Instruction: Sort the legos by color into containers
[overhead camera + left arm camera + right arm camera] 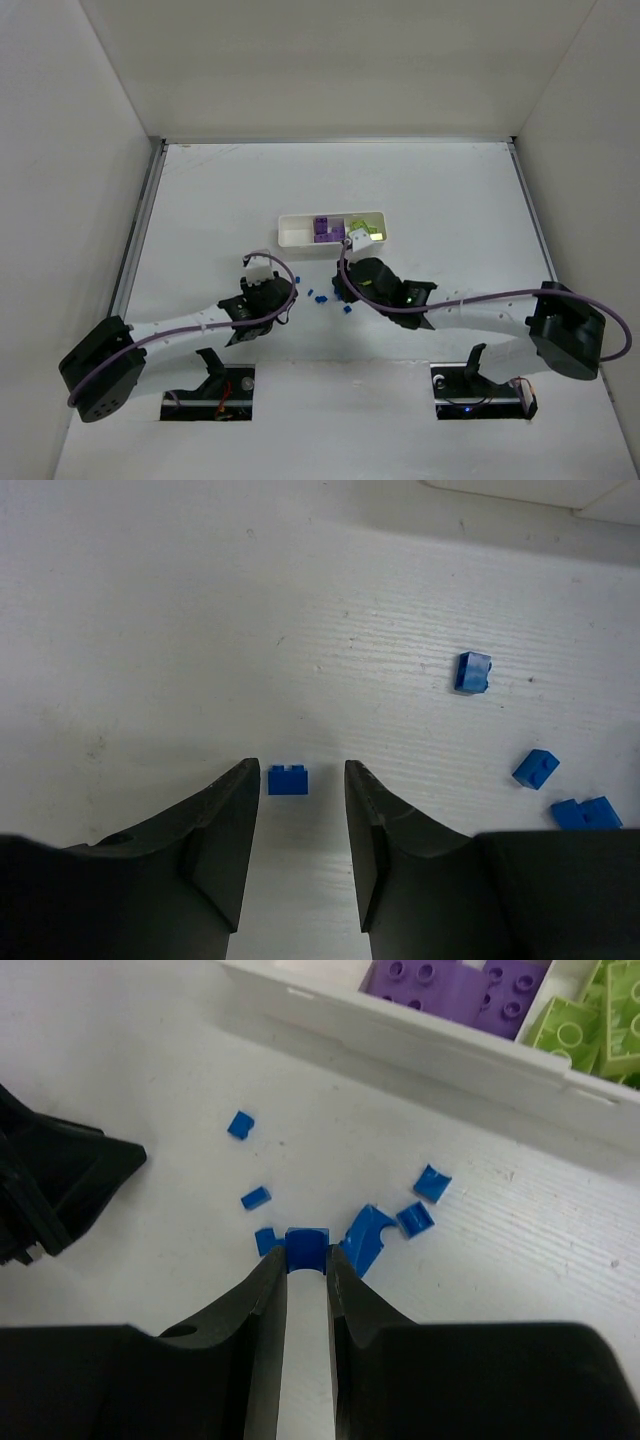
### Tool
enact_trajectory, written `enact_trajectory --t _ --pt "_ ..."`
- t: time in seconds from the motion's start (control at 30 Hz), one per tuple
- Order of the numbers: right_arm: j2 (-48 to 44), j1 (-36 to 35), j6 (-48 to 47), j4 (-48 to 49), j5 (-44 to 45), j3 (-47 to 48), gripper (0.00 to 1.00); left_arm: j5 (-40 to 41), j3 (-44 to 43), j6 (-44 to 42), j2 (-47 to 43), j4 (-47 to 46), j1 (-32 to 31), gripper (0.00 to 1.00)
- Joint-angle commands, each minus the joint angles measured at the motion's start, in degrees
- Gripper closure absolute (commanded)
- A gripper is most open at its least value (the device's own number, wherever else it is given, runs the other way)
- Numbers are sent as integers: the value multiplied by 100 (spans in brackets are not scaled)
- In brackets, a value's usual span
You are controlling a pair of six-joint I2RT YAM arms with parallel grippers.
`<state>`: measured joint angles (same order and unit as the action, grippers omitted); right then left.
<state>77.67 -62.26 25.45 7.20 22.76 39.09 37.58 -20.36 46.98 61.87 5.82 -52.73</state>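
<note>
Legos point(322, 298), blue: scattered on your surface point(420, 190), mid-frame, below the tray point(295, 233). You have the right gripper point(307, 1260) clamped on one blue brick point(307, 1243), already lifted; left gripper point(300, 772) spread, straddling a second brick point(288, 780) to close. Purple legos point(323, 228), green legos point(366, 231): in tray.

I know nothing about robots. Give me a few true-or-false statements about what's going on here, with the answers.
1. The right gripper pinches a blue brick. True.
2. The left gripper is clamped shut. False: its jaws stand open, a second blue brick lying between them.
3. Purple blocks lie in the tray. True.
4. The green bricks lie scattered outside the tray. False: they sit in its right-end compartment.
</note>
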Motion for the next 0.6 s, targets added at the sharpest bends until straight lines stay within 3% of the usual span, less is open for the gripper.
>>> enact_trajectory --t 0.0,0.33,0.57 --pt "213 192 -181 519 -176 467 80 65 -64 -145 132 -222 66 64" --pt "1293 860 -260 800 -870 1644 79 3 -126 -145 300 -205 145 72" --pt "2374 1141 -286 783 -1037 2664 79 3 -30 -128 98 -204 171 85"
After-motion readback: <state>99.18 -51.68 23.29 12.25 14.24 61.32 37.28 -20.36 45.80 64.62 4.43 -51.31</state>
